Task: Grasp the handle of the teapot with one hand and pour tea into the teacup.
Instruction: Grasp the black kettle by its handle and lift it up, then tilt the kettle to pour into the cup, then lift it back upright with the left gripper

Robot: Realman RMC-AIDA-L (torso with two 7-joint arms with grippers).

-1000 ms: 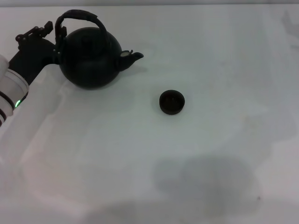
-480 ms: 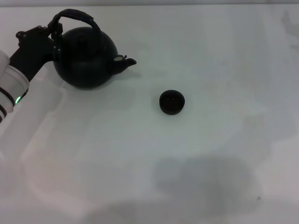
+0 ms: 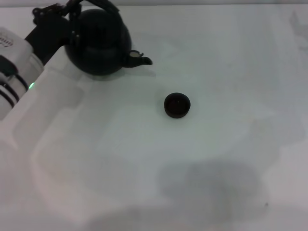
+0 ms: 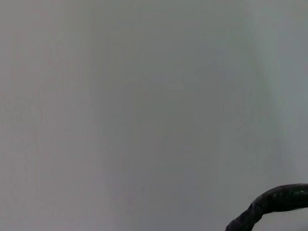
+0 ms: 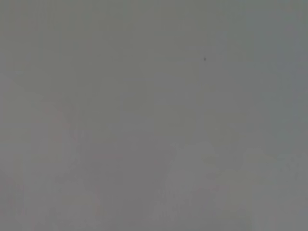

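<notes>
The round black teapot point(image 3: 98, 43) hangs at the far left of the head view, its short spout point(image 3: 140, 60) pointing right and slightly down. Its arched handle point(image 3: 114, 8) runs up to the picture's top edge and is partly cut off. My left gripper point(image 3: 71, 12) is shut on the left side of the handle. A stretch of the wrapped handle point(image 4: 269, 204) shows in the left wrist view. The small dark teacup point(image 3: 177, 105) stands upright on the table, right of the spout and nearer to me, apart from the teapot. The right gripper is out of view.
The white table point(image 3: 202, 163) spreads under everything, with a faint grey shadow near its front middle. My left arm's white forearm point(image 3: 14, 67) reaches in from the left edge. The right wrist view shows only a plain grey surface.
The teapot has moved up and a little right with my left gripper holding its handle, and its spout now dips slightly. The teacup has stayed where it was.
</notes>
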